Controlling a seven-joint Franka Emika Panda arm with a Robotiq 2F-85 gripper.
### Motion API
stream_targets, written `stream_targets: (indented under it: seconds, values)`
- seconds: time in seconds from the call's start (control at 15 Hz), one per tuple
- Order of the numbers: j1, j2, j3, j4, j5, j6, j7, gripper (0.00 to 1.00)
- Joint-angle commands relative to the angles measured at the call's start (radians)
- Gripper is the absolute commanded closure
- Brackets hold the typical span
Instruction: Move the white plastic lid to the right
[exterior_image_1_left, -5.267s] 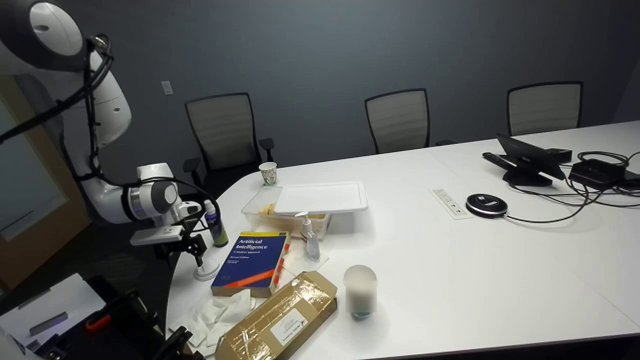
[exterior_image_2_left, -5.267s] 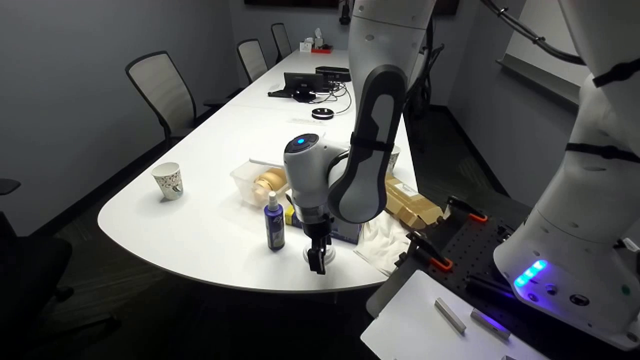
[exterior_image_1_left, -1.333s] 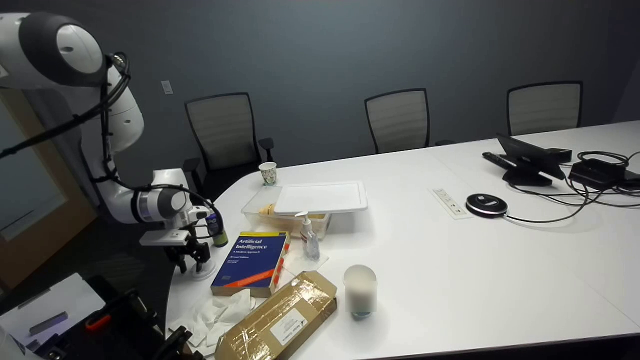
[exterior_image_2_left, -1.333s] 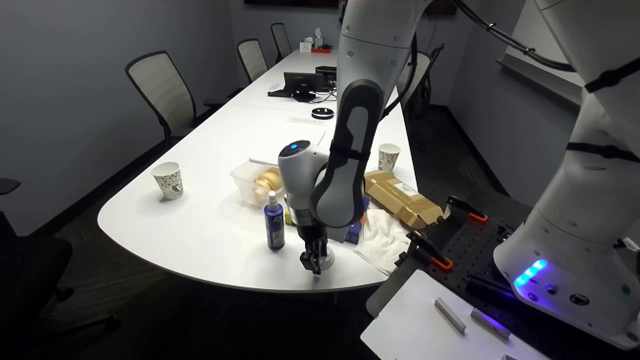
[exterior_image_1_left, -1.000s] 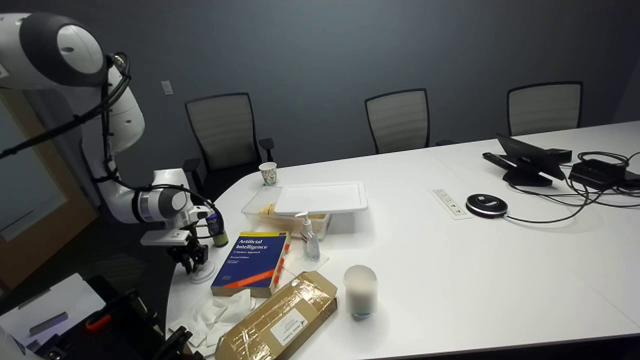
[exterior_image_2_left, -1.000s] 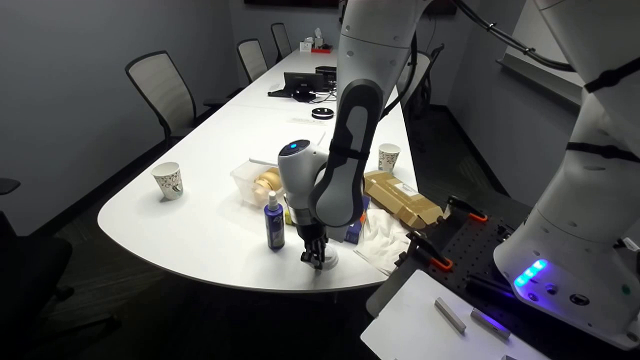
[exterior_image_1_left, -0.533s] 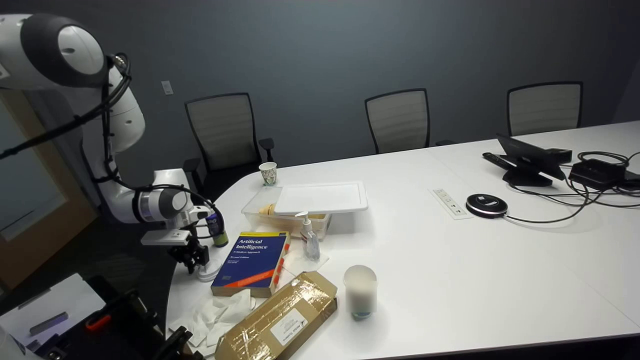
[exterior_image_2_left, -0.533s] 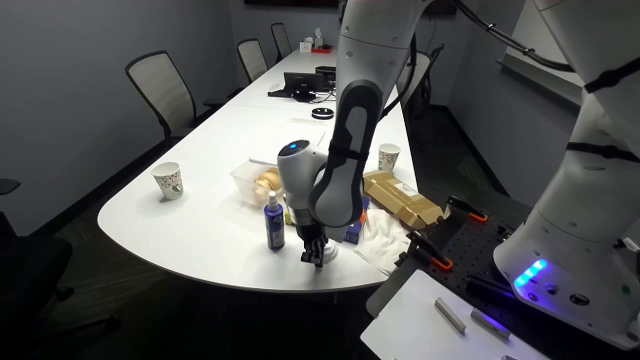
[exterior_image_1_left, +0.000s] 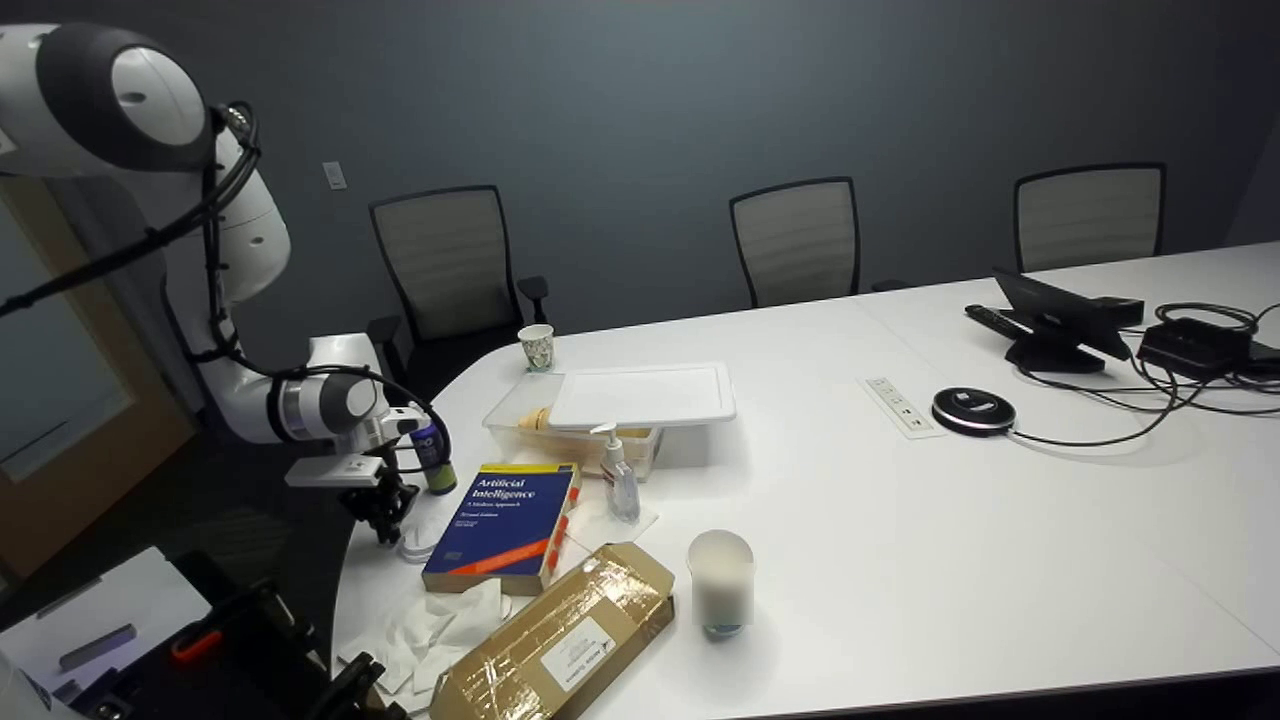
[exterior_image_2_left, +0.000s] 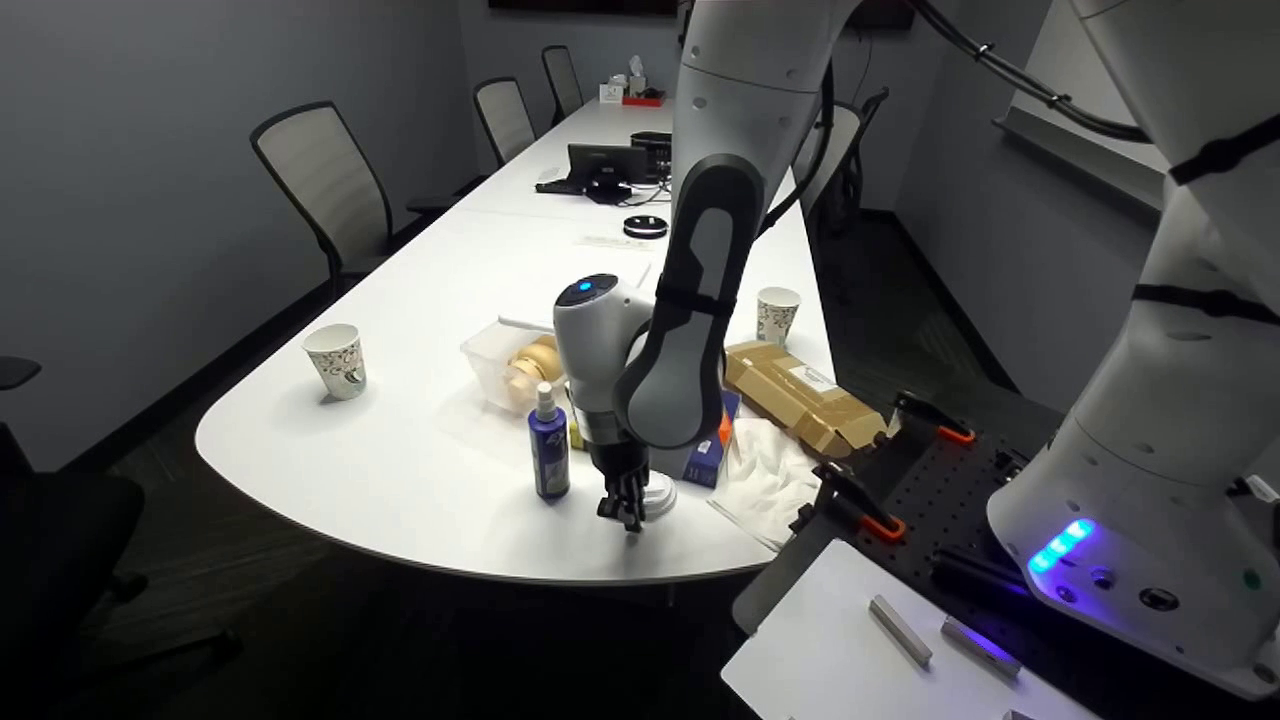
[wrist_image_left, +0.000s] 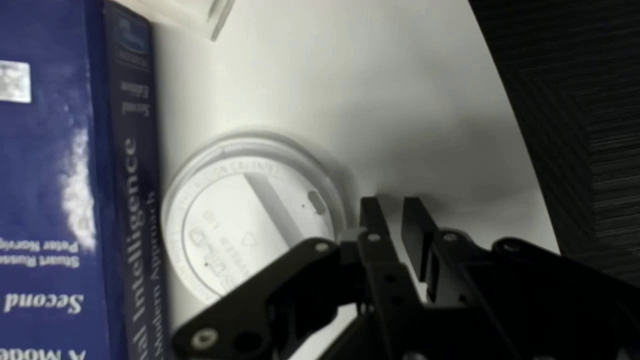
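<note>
The round white plastic cup lid (wrist_image_left: 235, 215) lies along the spine of the Artificial Intelligence textbook (exterior_image_1_left: 505, 522), touching or nearly so, blocking that side. Farther out from the spine, past the gripper (wrist_image_left: 391, 210), the tabletop (wrist_image_left: 380, 75) is free to its edge. A spray bottle (exterior_image_2_left: 549, 450) stands off the spine near the book's yellow end; beyond that end, a clear plastic box (exterior_image_2_left: 486, 367) under an overhanging rectangular lid (exterior_image_1_left: 643, 395) obstructs. A pump bottle (exterior_image_1_left: 621, 487) stands beside the fore edge, with broad open room beyond. Tissues (exterior_image_1_left: 440, 630) and a cardboard box (exterior_image_1_left: 560, 630) crowd the lower end.
</note>
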Motion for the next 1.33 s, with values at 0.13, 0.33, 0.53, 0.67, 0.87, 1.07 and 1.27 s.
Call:
stream_targets:
  seconds: [0.13, 0.33, 0.53, 0.67, 0.87, 1.07, 1.27]
  values:
    - [0.007, -0.055, 0.002, -0.032, 0.014, -0.016, 0.0, 0.36]
    - [0.016, -0.068, -0.002, -0.04, 0.013, -0.012, 0.011, 0.12]
    - [0.009, -0.068, 0.004, -0.038, 0.017, -0.014, 0.009, 0.0]
    - [0.002, -0.074, 0.014, -0.042, 0.019, -0.014, 0.002, 0.0]
    - [-0.01, -0.072, 0.021, -0.04, 0.022, -0.017, -0.006, 0.0]
    - [-0.055, -0.074, 0.066, -0.038, 0.037, -0.025, -0.042, 0.0]
    - [-0.073, -0.087, 0.083, -0.044, 0.045, -0.022, -0.04, 0.0]
